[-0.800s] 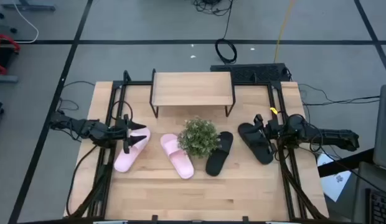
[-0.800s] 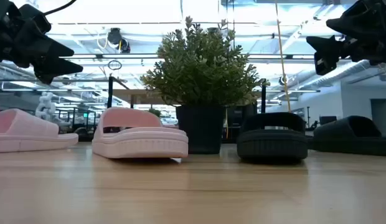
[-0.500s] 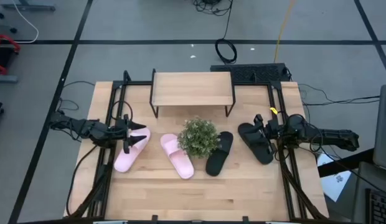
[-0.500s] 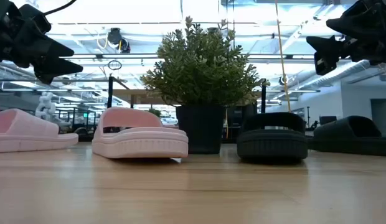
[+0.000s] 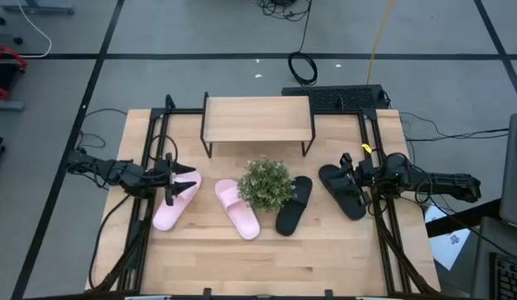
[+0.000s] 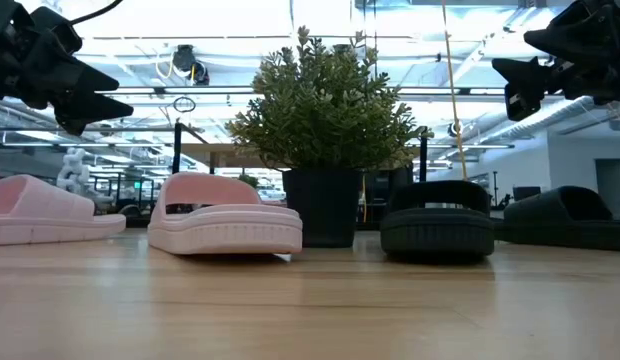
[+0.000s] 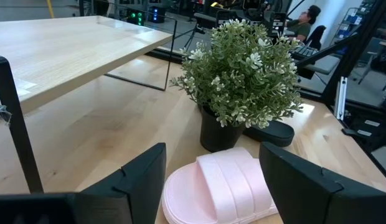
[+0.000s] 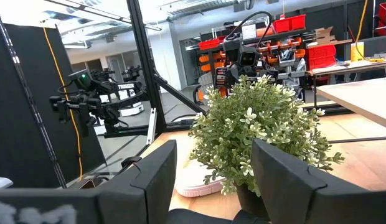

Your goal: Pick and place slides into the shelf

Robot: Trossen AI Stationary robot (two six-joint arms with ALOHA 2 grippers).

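Observation:
Two pale pink slides lie on the table: one at the left (image 5: 175, 202) under my left gripper, one (image 5: 237, 208) left of the plant. Two black slides lie right of the plant: one (image 5: 293, 205) beside the pot, one (image 5: 342, 190) under my right gripper. The shelf (image 5: 257, 120) stands on its black legs at the table's far middle, nothing on it. My left gripper (image 5: 185, 178) is open, hovering above the left pink slide. My right gripper (image 5: 348, 167) is open, above the right black slide's far end.
A small green potted plant (image 5: 266, 183) stands in the table's middle, between the slides and in front of the shelf. Black frame rails (image 5: 150, 150) run along both table sides. There is bare wood toward the table's near edge (image 5: 258, 267).

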